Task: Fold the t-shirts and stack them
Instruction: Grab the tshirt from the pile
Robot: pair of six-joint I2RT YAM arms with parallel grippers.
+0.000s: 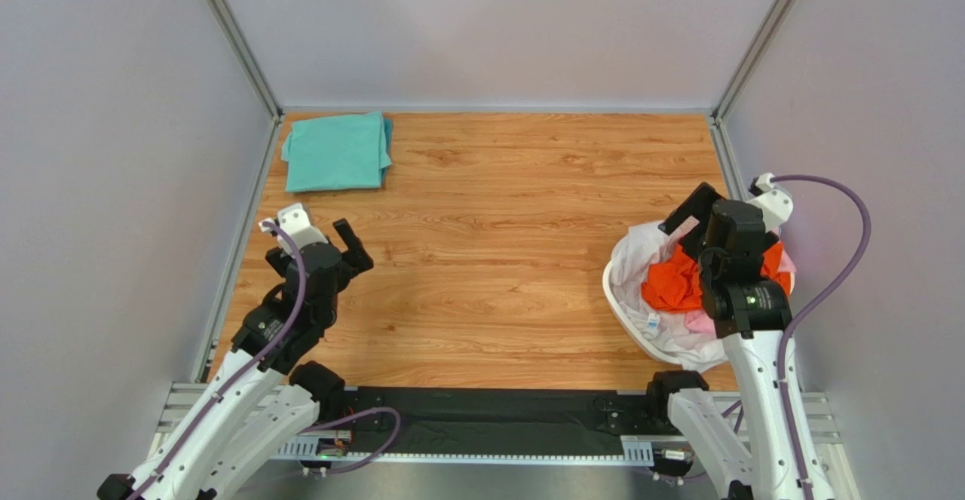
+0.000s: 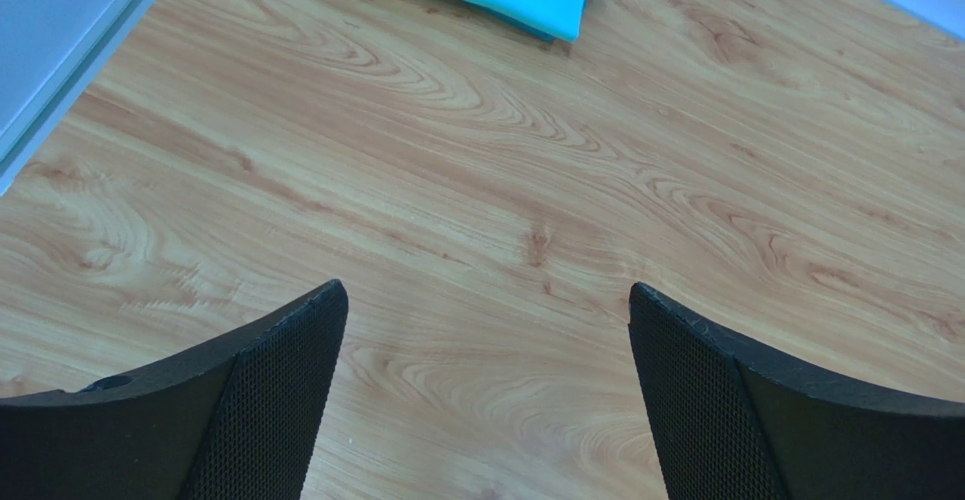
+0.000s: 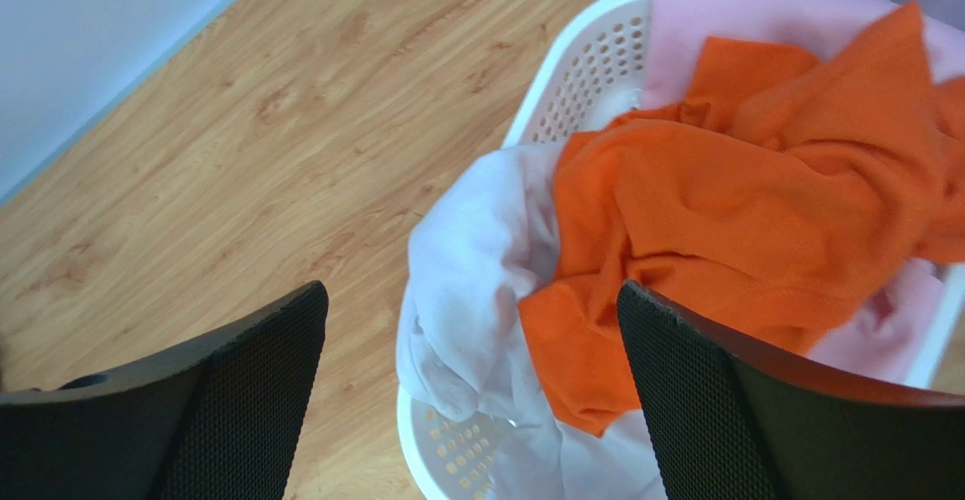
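A teal-green t-shirt (image 1: 336, 151), folded into a flat, soft rectangle, is laid at the far left corner of the wood-grain surface (image 1: 510, 240). At the right edge, a crumpled orange-red t-shirt (image 3: 748, 217) is heaped with a pale pink t-shirt (image 3: 748, 8) and a white t-shirt (image 3: 476, 263) in a perforated plastic basket (image 3: 578, 65), the white cloth draped over its rim. The left tool (image 2: 485, 296) is held released above the wood. The right tool (image 3: 470, 291), likewise spread and empty, is poised over the basket.
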